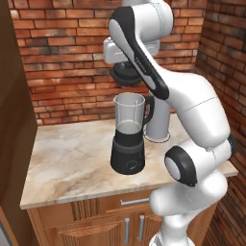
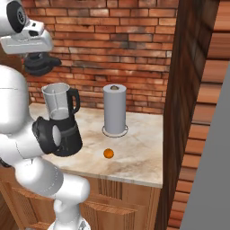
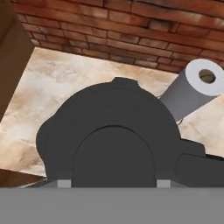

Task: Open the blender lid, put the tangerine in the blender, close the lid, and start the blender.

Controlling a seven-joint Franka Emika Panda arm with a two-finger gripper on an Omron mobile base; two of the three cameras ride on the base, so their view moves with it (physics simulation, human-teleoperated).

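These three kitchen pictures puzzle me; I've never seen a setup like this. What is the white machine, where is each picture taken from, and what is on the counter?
The white machine is a robot arm with a two-finger gripper as its hand. Two pictures come from cameras behind the arm, to its left and right. The third looks down from the hand itself. On the marble counter stand a blender, its jar open, and a paper towel roll. A small tangerine lies in front of the roll. The gripper is shut on the blender lid, the dark round shape, held in the air above the jar.
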